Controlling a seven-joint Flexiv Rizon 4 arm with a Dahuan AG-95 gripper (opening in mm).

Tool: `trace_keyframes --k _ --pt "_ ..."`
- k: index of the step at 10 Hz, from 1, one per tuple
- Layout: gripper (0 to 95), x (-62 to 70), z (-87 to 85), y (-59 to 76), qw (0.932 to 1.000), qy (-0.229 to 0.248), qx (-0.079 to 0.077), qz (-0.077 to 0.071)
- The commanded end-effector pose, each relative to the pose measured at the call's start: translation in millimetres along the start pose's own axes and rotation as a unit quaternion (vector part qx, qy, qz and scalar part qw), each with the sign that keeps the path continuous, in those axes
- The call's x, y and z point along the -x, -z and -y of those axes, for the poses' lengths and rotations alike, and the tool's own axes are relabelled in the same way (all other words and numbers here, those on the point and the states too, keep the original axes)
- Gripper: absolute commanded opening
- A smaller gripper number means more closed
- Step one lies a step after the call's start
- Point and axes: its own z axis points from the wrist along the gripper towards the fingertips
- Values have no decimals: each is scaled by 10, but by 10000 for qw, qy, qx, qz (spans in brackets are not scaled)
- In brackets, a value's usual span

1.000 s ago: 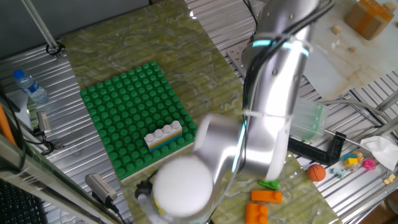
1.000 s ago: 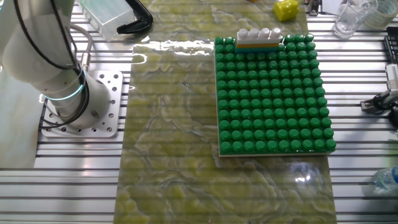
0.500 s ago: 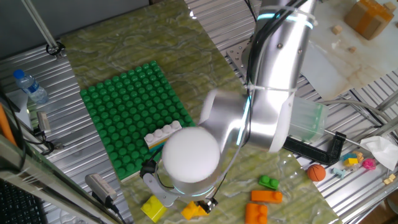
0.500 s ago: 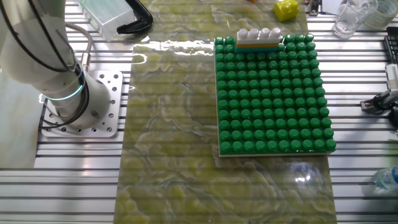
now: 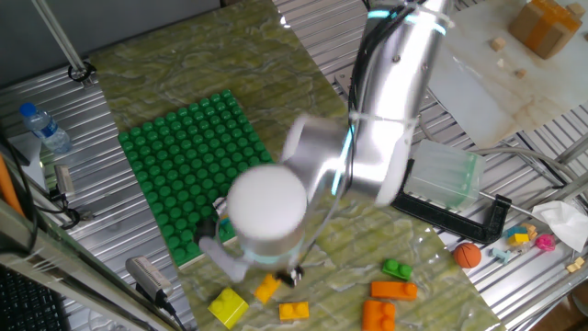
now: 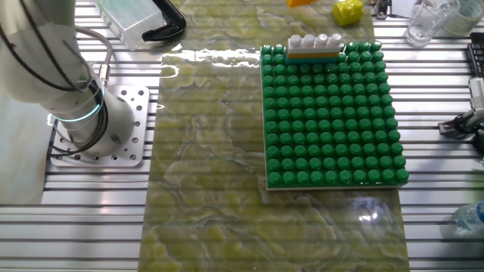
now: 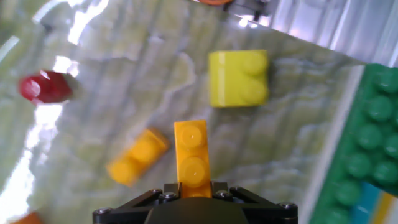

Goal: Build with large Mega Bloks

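Observation:
My gripper (image 7: 191,184) is shut on a two-stud orange brick (image 7: 191,155), which points away from the hand just above the mat. In one fixed view the gripper (image 5: 273,280) holds this brick (image 5: 266,289) close to the near edge of the green baseplate (image 5: 184,156). Another orange brick (image 7: 138,155) and a yellow brick (image 7: 239,78) lie on the mat below; they also show in that fixed view as the orange brick (image 5: 294,311) and the yellow brick (image 5: 228,306). A white-on-orange stack (image 6: 316,45) sits on the baseplate's edge (image 6: 333,113). The arm hides this stack in one fixed view.
A green brick (image 5: 397,269) and two orange bricks (image 5: 393,290) lie at the mat's near right. An orange ball (image 5: 468,255), a clear box (image 5: 446,179) and a black clamp (image 5: 469,221) are to the right. A water bottle (image 5: 44,127) lies at the left.
The arm has swung left toward the baseplate. The hand has moved level over the mat with the orange brick in its jaws.

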Motion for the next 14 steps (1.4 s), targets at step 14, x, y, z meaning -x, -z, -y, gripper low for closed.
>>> trace_keyframes --k 14 --pt "190 -40 -163 -593 9997 125 203 86"
